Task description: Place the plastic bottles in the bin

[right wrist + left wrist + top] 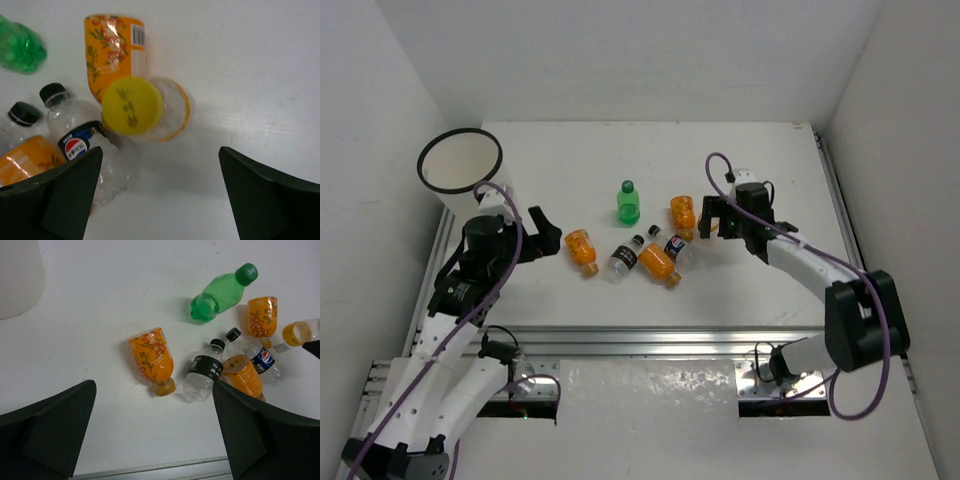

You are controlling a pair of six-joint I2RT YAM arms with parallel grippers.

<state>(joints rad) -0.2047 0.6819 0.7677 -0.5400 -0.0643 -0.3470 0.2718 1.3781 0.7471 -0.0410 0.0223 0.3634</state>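
**Top view.** Locate the tall white cylindrical bin with thin black rim [460, 162], upright at the far-left corner of the white worktop [770, 160] and well apart from the bottle cluster at mid-worktop. Note the left gripper [548, 236] between bin and cluster, spread wide and holding nothing. Nearest to it, find the lone orange plastic bottle [582, 250] on its side. Farther back, find the green plastic bottle [628, 203]. Count two more orange bottles: the near orange bottle [660, 264] and the far orange bottle [683, 213], the latter just beside the right gripper [708, 222]. Between them, note the clear black-labelled bottle [623, 258] and the clear blue-labelled bottle [670, 245], both black-capped.

**Left wrist view.** Observe black fingers [50, 435] at both lower corners with the lone orange bottle just ahead, unobstructed. Count seven bottles: one green, three orange, three clear.

**Right wrist view.** Find the clear yellow-capped bottle [132, 105] ahead of the wide-spread fingers [270, 195], ungripped, cap toward the camera. Cannot tell upright from tilted. Note the far orange bottle touching it behind and the blue-labelled bottle crowding its left.
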